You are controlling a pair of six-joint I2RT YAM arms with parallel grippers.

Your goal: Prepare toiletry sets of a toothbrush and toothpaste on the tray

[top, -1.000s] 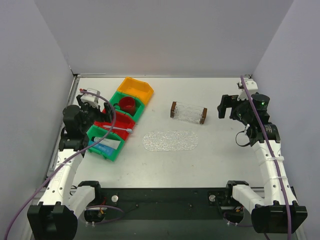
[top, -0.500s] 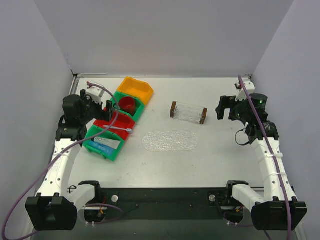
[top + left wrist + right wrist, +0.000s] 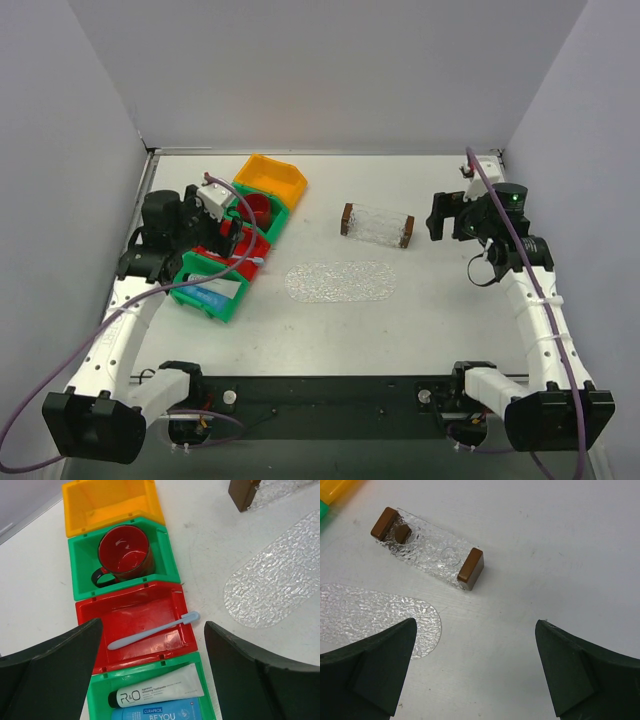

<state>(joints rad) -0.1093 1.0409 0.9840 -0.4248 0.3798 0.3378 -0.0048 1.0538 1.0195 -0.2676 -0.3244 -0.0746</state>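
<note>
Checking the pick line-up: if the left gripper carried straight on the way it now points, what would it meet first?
Probably the toothbrush, lying across the red bin and centred ahead of the open left gripper; depth is hard to judge.

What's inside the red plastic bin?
The red plastic bin holds only a slim pale blue toothbrush, head over its right rim. The left gripper's finger hides its near-left corner.

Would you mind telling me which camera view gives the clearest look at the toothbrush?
The left wrist view: the toothbrush lies whole and close, slanting across the red bin, head past its right rim. The top external view shows only a thin pale sliver. The right wrist view misses it.
</note>
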